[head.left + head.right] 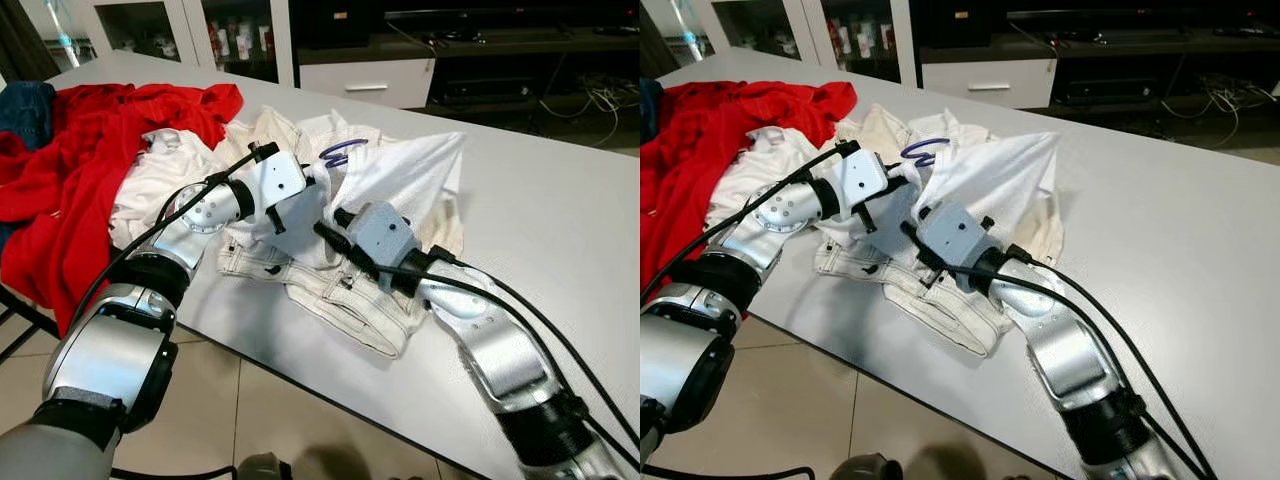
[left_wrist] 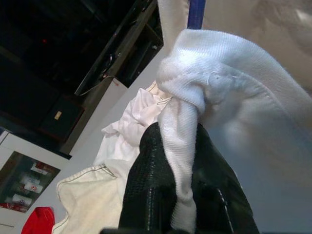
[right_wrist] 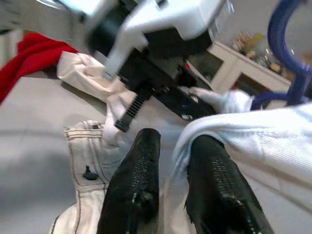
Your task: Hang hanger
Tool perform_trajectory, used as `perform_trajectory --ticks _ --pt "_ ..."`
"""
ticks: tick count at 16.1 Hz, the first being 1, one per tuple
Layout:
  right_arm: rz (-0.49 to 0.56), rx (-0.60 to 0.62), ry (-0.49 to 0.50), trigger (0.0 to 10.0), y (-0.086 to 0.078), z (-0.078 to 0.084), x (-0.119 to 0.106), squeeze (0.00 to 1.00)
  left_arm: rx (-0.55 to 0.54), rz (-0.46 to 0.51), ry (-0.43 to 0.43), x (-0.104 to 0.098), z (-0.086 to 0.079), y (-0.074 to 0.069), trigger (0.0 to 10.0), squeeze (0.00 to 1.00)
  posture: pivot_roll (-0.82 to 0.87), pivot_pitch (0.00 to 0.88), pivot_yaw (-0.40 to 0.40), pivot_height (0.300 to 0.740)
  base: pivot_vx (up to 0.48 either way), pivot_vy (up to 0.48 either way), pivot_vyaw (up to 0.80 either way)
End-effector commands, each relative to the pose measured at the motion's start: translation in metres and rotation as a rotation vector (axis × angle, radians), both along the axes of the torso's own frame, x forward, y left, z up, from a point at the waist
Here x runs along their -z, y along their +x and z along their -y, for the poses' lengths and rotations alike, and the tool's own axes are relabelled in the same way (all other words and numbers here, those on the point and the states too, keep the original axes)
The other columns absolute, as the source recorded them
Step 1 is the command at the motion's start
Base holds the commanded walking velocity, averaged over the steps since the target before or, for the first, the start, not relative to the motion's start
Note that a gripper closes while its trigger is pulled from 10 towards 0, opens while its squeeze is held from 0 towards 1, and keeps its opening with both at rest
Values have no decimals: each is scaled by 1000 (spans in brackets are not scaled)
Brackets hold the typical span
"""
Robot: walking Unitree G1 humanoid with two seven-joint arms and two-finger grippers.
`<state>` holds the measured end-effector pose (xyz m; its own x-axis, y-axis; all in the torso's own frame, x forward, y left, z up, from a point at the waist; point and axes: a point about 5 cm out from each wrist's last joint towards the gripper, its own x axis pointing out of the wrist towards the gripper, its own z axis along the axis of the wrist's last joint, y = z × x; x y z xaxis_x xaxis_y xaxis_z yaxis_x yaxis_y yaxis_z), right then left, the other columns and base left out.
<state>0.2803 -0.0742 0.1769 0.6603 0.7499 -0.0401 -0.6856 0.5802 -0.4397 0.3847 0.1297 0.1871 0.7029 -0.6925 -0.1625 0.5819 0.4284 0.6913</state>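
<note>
Blue plastic hanger (image 1: 341, 152) sat inside white knit garment (image 1: 400, 172) on grey table (image 1: 560, 230). Left gripper (image 2: 178, 146) pinched a bunched fold; right gripper (image 3: 173, 161) had its fingers open around the garment's edge beside it.

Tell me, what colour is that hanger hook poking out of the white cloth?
Blue; the hanger hook shows best in the right wrist view.

both pincers meet at a white garment (image 1: 1000, 180) on the table (image 1: 1170, 250).
</note>
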Motion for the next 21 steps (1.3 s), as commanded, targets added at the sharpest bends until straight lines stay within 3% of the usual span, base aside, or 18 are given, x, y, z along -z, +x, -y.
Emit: perform_trajectory --ticks 1,4,5,6,7,8,11,12,15,16,18,19,21 --pt "24 -29 -7 10000 -4 5 -4 0 -4 30 -25 -7 -4 0 10000 0 118 0 61 740 0 0 0" --pt "17 -15 -59 10000 -5 17 1 0 -12 27 -26 -5 -7 0 10000 0 114 0 60 740 0 0 0" --pt "4 -11 -66 10000 -6 20 3 686 -19 27 -29 -5 -8 0 10000 0 114 0 60 740 0 0 0" --pt "-10 -7 -83 10000 -6 23 6 792 -26 27 -34 -5 -9 0 10000 0 114 0 60 740 0 0 0" --pt "-19 10 -95 10000 -5 26 9 706 -28 27 -39 -4 -9 0 10000 0 116 0 60 740 0 0 0" --pt "-9 23 -115 10000 -3 30 9 0 -29 26 -40 -3 -9 0 10000 0 118 0 60 740 0 0 0" --pt "54 135 -197 10000 10 48 8 0 -28 26 -40 0 -11 -2 10000 0 120 0 59 740 0 0 0" --pt "121 215 -243 10000 18 60 1 0 -29 28 -43 1 -13 -3 10000 0 123 0 57 740 0 0 0" --pt "128 198 -246 10000 18 61 -3 0 -32 30 -49 1 -14 -4 10000 0 122 0 55 740 0 0 0" --pt "127 192 -244 10000 17 60 -2 212 -32 31 -51 1 -13 -4 10000 0 123 0 53 740 0 0 0" --pt "136 178 -222 10000 16 58 -5 243 -33 35 -56 1 -13 -4 10000 0 120 0 54 740 0 0 0" --pt "128 151 -188 10000 13 56 -8 1000 -33 36 -58 1 -12 -4 10000 0 118 0 55 740 0 0 0" --pt "109 77 -159 10000 5 47 -9 1000 -33 36 -58 1 -12 -4 10000 0 117 0 56 740 0 0 0"
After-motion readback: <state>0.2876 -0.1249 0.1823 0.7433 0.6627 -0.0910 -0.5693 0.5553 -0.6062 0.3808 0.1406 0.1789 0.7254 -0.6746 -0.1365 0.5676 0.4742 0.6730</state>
